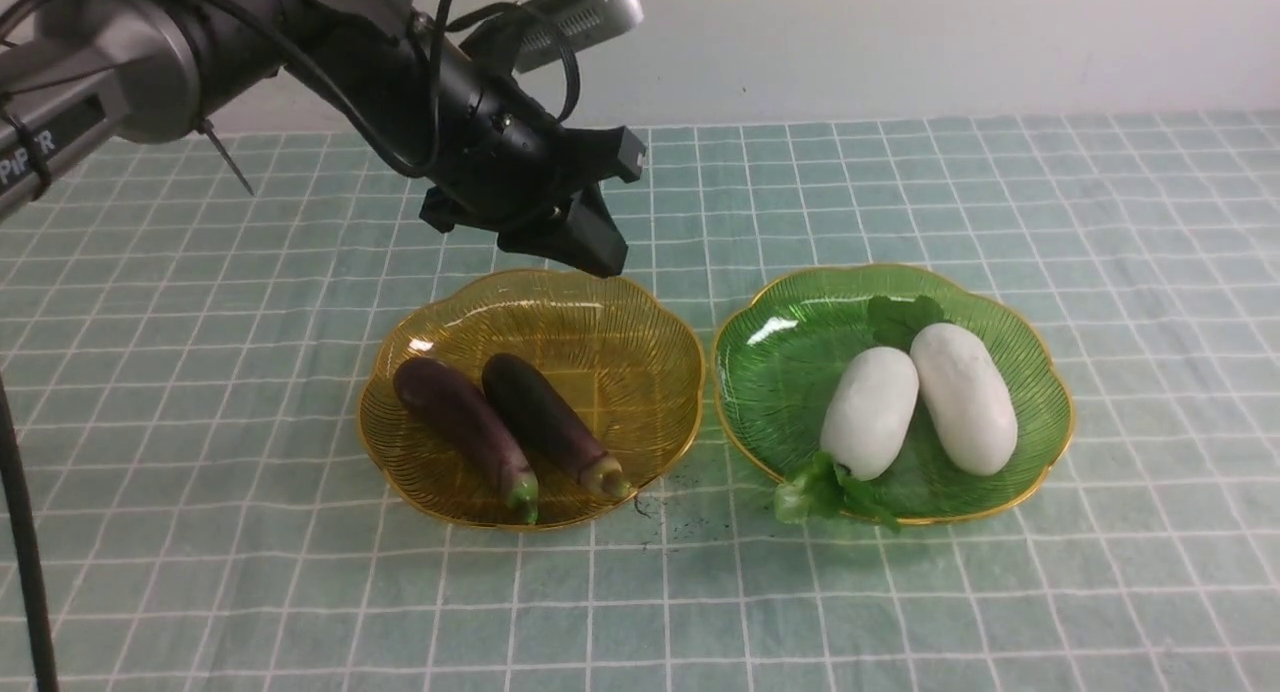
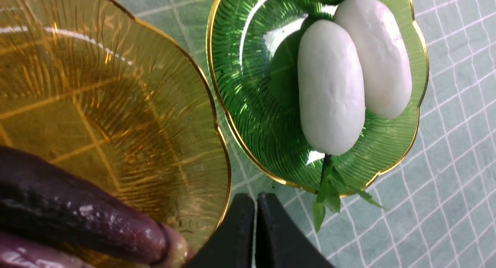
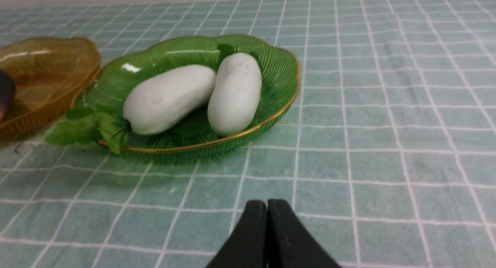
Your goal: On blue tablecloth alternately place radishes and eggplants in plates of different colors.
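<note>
On the left of the blue tablecloth [image 1: 200, 302], the left end effector [image 1: 600, 257], closed and empty, hangs over the amber plate's [image 1: 640, 322] far rim, behind the eggplants [image 1: 505, 422]; rightward, the radishes [image 1: 920, 397] fill the green plate [image 1: 760, 372]. The right end effector [image 3: 266, 237] is closed, near that plate.

Wall [image 1: 900, 42]: plain off-white, matte, running along the table's far edge; a few faint dark specks. Lighting: even, soft, from above, casting mild shadows. No windows, floor or other furniture visible.
</note>
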`<action>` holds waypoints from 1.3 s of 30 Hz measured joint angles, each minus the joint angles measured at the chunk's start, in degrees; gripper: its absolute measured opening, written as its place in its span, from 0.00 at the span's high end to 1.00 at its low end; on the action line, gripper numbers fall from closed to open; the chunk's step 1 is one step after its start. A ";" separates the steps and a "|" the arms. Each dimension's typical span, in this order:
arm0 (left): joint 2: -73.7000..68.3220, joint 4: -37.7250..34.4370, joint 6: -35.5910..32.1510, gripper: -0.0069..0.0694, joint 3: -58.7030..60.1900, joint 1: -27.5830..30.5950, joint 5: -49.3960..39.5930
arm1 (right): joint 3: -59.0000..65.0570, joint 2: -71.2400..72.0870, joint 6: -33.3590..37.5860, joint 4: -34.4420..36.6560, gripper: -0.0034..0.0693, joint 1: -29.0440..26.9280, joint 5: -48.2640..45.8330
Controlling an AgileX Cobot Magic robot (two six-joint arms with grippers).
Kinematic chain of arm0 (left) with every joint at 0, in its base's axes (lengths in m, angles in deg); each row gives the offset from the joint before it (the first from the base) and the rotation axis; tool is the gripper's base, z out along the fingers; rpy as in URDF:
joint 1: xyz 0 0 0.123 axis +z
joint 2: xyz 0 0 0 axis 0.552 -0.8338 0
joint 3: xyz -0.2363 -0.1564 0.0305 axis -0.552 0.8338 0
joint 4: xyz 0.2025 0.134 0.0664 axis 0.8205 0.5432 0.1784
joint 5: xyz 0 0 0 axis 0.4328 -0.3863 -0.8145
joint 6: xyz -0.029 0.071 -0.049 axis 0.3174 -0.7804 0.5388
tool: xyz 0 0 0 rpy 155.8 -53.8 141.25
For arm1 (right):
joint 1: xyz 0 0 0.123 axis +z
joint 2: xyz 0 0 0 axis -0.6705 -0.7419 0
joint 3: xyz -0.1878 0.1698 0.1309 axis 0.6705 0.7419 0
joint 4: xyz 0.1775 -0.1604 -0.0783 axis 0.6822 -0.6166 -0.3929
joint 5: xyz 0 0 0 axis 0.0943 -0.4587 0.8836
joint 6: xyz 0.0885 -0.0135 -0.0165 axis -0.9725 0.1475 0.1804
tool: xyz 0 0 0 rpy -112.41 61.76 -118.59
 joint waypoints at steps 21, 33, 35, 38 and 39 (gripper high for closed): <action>25.22 16.72 0.21 0.92 3.47 0.00 -6.22 | 0.12 0.00 0.00 -2.71 0.97 -6.56 0.87; 49.22 17.30 -0.49 0.92 32.46 0.00 -6.47 | 0.12 0.00 0.00 -2.82 0.97 -4.86 0.92; 52.43 17.81 -0.62 0.92 35.90 0.00 -6.47 | 0.12 0.00 0.00 -2.82 0.97 -4.86 0.92; 60.24 19.48 -0.14 0.92 43.51 0.00 -6.47 | 0.12 0.00 0.00 -2.82 0.97 -4.86 0.92; 62.62 19.81 0.54 0.92 45.55 0.00 -6.47 | 0.12 0.00 0.00 -2.82 0.97 -4.86 0.92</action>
